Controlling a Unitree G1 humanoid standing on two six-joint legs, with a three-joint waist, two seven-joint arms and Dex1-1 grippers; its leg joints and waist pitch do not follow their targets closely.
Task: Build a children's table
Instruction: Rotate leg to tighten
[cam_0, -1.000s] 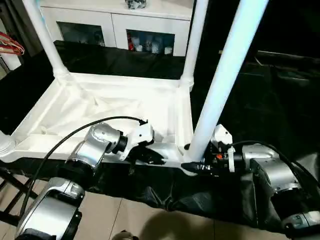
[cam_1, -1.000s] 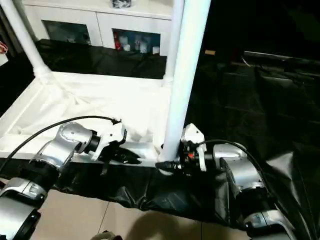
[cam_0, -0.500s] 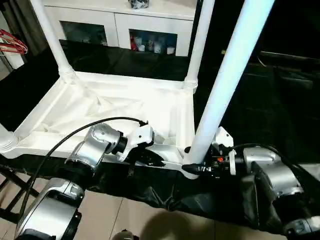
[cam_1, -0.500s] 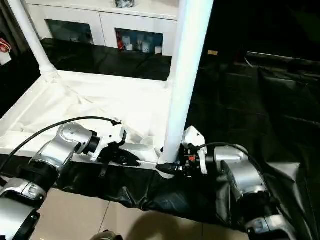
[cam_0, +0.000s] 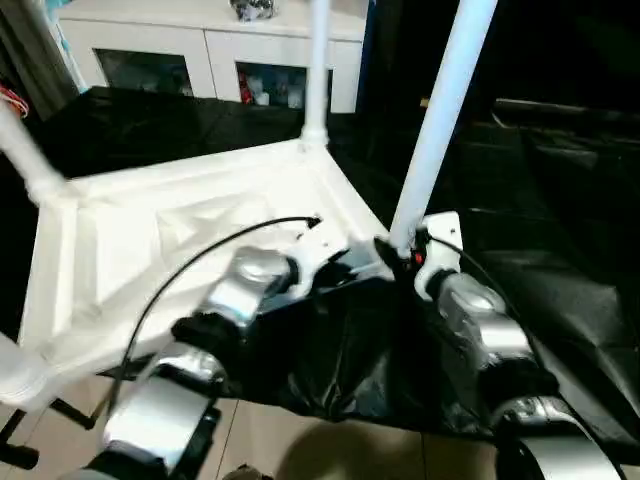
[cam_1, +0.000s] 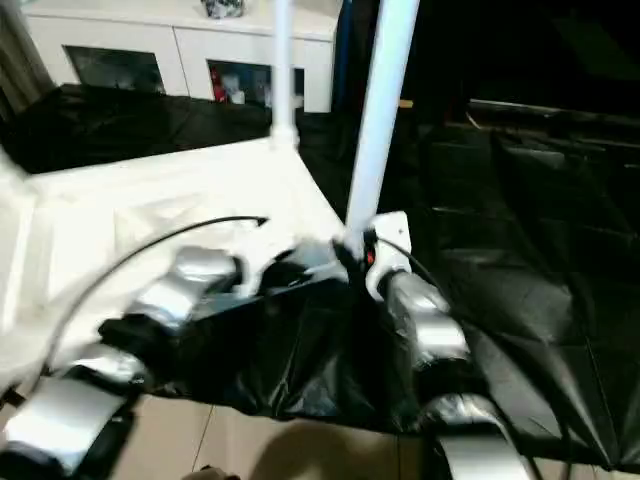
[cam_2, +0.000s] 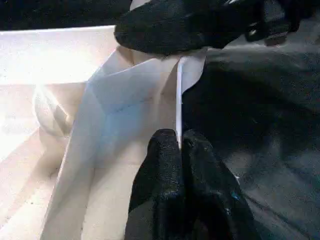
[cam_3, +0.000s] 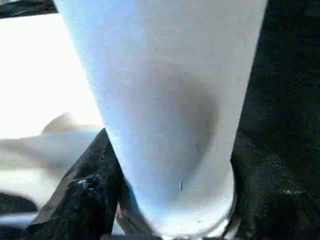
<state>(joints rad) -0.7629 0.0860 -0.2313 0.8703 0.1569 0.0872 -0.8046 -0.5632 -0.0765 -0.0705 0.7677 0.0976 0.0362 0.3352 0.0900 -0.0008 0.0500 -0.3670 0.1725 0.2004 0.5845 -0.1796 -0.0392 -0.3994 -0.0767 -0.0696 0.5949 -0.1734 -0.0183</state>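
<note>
Standing behind upturned children's table (cam_0: 150, 230): glass-doored cabinet (cam_0: 200, 50).

A white cabinet (cam_0: 210, 45) with glass doors stands behind the black-sheeted table (cam_0: 560, 200) — pale tiled floor (cam_0: 300, 440) below.

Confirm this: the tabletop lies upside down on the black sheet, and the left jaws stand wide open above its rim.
Not quite. The left gripper is shut, pinching the thin rim of the upturned tabletop, as the left wrist view shows. The black sheet part is right.
</note>
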